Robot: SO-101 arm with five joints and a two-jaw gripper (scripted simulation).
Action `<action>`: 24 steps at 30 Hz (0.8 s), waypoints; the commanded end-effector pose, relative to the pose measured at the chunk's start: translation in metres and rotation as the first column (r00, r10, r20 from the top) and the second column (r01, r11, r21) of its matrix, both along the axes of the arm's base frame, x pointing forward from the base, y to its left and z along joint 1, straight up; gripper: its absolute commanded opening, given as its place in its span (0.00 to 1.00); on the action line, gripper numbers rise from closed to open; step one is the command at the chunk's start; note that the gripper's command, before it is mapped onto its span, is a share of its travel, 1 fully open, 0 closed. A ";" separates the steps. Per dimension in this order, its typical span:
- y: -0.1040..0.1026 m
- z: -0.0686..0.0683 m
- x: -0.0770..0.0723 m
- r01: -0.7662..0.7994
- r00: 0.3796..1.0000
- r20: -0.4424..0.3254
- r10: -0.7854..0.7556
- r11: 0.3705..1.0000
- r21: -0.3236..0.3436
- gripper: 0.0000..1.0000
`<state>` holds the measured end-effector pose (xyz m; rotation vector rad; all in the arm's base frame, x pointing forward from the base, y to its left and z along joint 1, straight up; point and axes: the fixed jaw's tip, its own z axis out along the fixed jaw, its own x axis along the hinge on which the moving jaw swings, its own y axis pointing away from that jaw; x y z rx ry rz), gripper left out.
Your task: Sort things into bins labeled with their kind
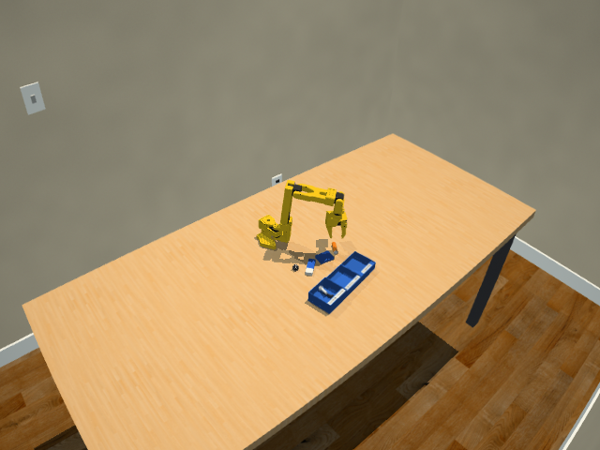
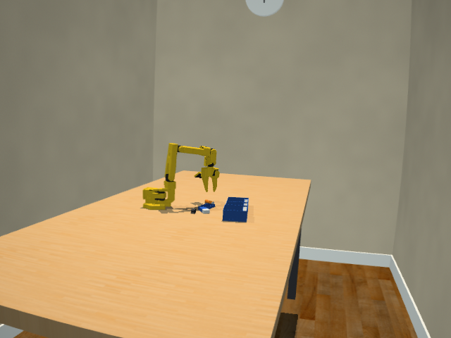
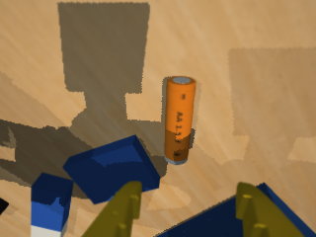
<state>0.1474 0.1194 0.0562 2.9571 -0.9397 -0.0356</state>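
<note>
My gripper point(image 1: 337, 236) point(image 2: 210, 191) point(image 3: 189, 187) is open and empty, its fingers partly apart, above the table near an orange AA battery point(image 1: 334, 247) point(image 2: 208, 201) point(image 3: 179, 114), which lies on its side. A dark blue block point(image 1: 324, 257) point(image 3: 114, 170) lies beside the battery. A blue and white block point(image 1: 309, 266) point(image 2: 206, 210) point(image 3: 49, 212) and a small black die point(image 1: 295, 267) point(image 2: 193, 210) point(image 3: 2, 204) lie farther left in the top view. The blue three-compartment bin row point(image 1: 319, 301) point(image 2: 235, 214) point(image 3: 212, 219) has white labels, too small to read. A greyish thing point(image 1: 322, 289) lies in its nearest compartment.
The bin row stands on the table point(image 1: 193, 314) point(image 2: 145, 262) close to the loose things, on the side away from the arm's base point(image 1: 266, 240) point(image 2: 154, 205). The other two compartments look empty in the top view. Arm shadows fall around the blocks.
</note>
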 end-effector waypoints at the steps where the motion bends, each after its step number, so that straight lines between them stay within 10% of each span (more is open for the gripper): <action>1: 0.004 0.008 0.002 -0.021 0.999 0.044 0.019 0.999 0.038 0.21; 24: 0.006 -0.008 0.004 -0.021 0.999 0.044 0.019 0.999 0.038 0.21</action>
